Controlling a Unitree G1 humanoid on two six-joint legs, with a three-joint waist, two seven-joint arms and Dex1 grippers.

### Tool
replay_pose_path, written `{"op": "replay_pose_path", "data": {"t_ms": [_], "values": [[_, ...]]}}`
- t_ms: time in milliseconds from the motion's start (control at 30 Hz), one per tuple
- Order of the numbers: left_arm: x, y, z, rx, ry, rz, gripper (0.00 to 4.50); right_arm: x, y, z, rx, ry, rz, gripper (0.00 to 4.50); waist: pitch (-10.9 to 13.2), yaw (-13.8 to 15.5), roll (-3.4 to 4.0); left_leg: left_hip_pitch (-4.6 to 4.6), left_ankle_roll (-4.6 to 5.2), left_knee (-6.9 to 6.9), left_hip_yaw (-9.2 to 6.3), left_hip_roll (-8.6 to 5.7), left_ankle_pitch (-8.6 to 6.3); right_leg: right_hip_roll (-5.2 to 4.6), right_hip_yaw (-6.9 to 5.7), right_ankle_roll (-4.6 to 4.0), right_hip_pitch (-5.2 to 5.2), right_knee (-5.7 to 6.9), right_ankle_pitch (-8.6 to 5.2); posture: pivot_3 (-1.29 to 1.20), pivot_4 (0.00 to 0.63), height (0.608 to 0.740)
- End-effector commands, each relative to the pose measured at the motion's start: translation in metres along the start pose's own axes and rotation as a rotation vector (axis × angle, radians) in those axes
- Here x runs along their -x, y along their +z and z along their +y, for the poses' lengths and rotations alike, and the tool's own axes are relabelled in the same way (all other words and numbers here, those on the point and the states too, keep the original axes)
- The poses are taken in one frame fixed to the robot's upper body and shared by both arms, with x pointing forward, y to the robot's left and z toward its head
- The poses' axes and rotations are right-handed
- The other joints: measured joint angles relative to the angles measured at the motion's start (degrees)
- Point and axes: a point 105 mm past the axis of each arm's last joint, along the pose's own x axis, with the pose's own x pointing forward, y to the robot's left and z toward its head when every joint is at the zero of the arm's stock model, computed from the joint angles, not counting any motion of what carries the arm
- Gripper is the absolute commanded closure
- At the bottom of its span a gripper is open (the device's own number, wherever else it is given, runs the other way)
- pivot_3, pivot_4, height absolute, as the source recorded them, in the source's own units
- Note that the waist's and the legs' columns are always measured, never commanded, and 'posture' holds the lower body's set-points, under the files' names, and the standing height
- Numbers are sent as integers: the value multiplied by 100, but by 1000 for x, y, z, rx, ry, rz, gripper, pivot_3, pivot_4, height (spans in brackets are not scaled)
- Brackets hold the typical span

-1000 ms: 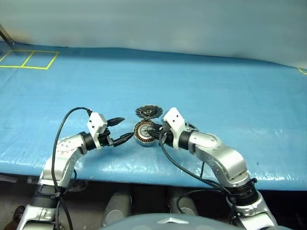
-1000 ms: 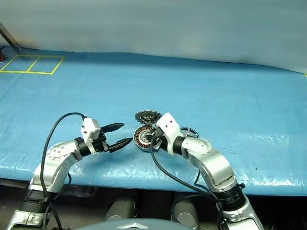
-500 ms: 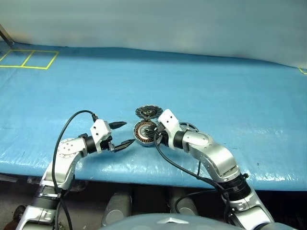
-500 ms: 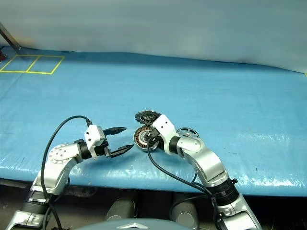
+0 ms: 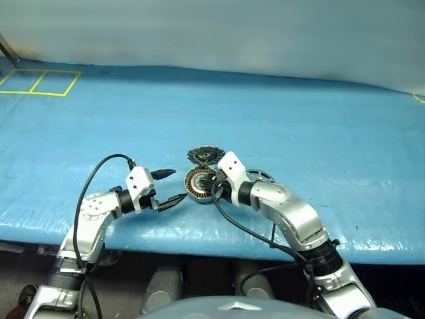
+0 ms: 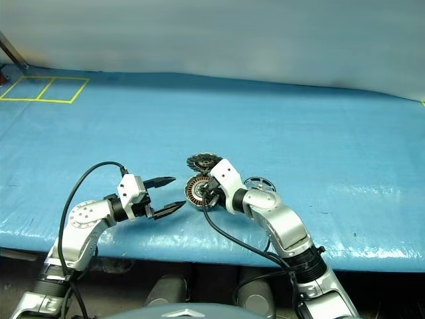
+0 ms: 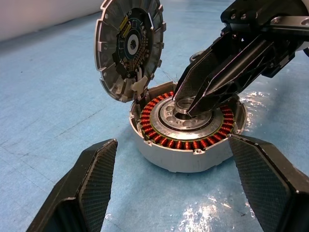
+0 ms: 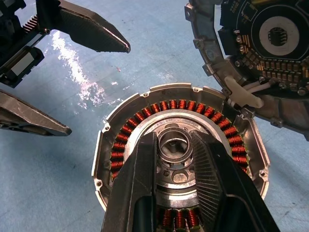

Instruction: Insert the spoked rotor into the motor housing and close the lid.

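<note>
The motor housing point(image 5: 196, 183) sits on the blue table near its front edge, its copper windings point(image 7: 164, 140) showing. The lid point(image 5: 204, 156) stands tilted up at the housing's far rim, its inner face point(image 7: 130, 48) visible. My right gripper point(image 5: 208, 187) reaches into the housing, shut on a small silver ring point(image 8: 172, 144) at its centre. Just left of the housing, my left gripper point(image 5: 178, 185) hangs open and empty, its fingers point(image 7: 84, 186) apart from the wall. The spoked rotor point(image 5: 261, 177) lies flat on the table behind my right forearm.
Blue sheeting covers the table point(image 5: 319, 133), and its front edge point(image 5: 199, 244) runs just below both arms. Yellow tape rectangles point(image 5: 40, 82) mark the far left corner. A black cable point(image 5: 89, 179) loops above my left arm.
My left wrist has turned a little, bringing its open fingers slightly nearer the housing. My right elbow has swung inward. Both grips are unchanged.
</note>
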Motion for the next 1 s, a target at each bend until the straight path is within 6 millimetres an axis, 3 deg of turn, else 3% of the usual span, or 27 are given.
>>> {"op": "replay_pose_path", "data": {"t_ms": [33,300,500,733,833,1000], "values": [[4,3,3,-31,13,-2,474,0,12,1,35,0,-40,3785,0,1,0,0,0,0,0,0,0,0,0,0,0,0,0,0,150,740],[6,2,5,-38,21,5,474,0,10,3,20,12,-36,3785,0,1,0,0,-1,0,0,0,0,0,0,1,0,0,1,0,150,740],[6,1,7,-41,24,12,474,1,12,0,46,-10,-44,1961,0,0,0,0,-1,0,0,0,1,0,0,2,0,1,1,0,150,740],[5,-2,5,-38,25,20,474,2,17,3,42,4,-64,1961,0,0,0,0,-1,0,0,0,1,0,0,3,0,1,2,0,150,740],[5,-3,5,-36,24,23,474,0,18,2,23,7,-71,2589,0,0,0,1,-1,0,0,0,1,0,0,3,0,1,2,0,150,740],[6,-4,5,-35,25,28,474,-2,17,-3,9,-9,-69,4205,0,-1,0,1,-2,0,0,0,1,0,0,3,0,1,2,0,150,740]]}}
